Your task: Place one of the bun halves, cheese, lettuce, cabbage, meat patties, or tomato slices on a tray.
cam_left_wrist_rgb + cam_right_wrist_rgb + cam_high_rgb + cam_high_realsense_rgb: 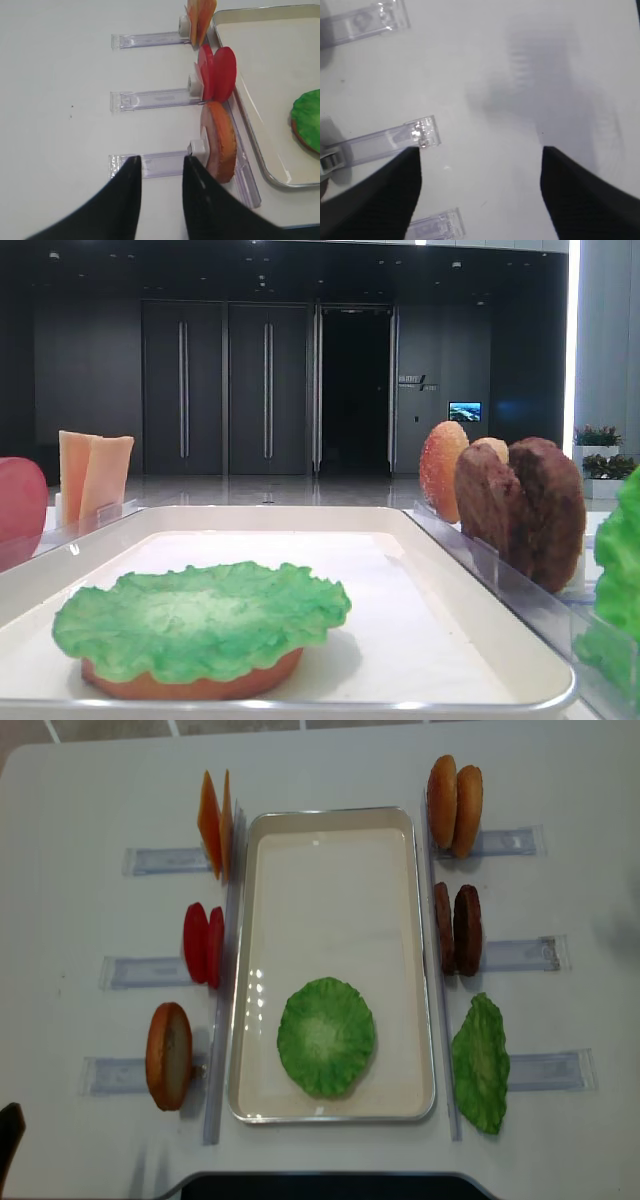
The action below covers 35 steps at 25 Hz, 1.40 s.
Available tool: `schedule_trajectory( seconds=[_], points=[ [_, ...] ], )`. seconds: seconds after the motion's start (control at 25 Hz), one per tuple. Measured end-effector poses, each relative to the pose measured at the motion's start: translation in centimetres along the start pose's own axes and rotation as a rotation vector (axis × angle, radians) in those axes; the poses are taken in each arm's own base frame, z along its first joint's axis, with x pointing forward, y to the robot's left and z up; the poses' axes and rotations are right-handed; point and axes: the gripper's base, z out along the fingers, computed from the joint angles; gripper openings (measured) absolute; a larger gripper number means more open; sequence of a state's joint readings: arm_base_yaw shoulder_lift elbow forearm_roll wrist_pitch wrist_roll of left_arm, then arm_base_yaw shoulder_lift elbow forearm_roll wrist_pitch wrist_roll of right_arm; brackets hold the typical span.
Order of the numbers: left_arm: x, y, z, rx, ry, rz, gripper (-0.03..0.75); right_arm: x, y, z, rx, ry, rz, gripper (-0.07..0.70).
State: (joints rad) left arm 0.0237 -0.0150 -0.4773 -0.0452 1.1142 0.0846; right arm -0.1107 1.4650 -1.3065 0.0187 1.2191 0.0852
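Note:
The white tray point(330, 812) lies in the middle of the table. On its near end a flat ruffled lettuce point(325, 1036) leaf covers an orange-brown bun half point(190, 680). Left of the tray stand cheese point(215, 823), tomato slices point(203, 944) and another bun half point(169, 1055). To its right stand two bun halves point(455, 792) and meat patties point(457, 928). My left gripper point(161, 159) hovers left of that bun half point(220, 142), fingers drawn close, holding nothing. My right gripper point(480, 150) hangs wide open over bare table, empty.
Upright green leaves point(481, 1063), lettuce or cabbage I cannot tell, stand right of the tray's near end. Clear plastic holder strips point(520, 956) stick out from each food stack on both sides; three strips point(390, 140) lie near my right gripper.

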Motion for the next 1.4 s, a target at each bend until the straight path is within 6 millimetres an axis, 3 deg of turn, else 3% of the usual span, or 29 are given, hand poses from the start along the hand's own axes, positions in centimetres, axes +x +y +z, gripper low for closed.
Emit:
schedule_trajectory(
  seconds=[0.16, 0.28, 0.68, 1.0, 1.4],
  points=[
    [0.0, 0.0, 0.0, 0.0, 0.0, 0.0, 0.219, 0.2, -0.3, -0.5, 0.001, -0.014, -0.025, 0.506],
    [0.0, 0.0, 0.0, 0.0, 0.0, 0.0, 0.219, 1.5, -0.4, -1.2, 0.0, -0.026, -0.056, 0.505],
    [0.0, 0.0, 0.0, 0.0, 0.0, 0.0, 0.219, 11.1, -1.2, -2.4, 0.004, -0.045, -0.069, 0.505],
    [0.0, 0.0, 0.0, 0.0, 0.0, 0.0, 0.219, 18.7, -1.7, -5.9, -0.005, -0.3, -0.089, 0.505],
    [0.0, 0.0, 0.0, 0.0, 0.0, 0.0, 0.219, 26.7, -2.4, -5.6, 0.004, -0.56, -0.151, 0.501]
  ],
)
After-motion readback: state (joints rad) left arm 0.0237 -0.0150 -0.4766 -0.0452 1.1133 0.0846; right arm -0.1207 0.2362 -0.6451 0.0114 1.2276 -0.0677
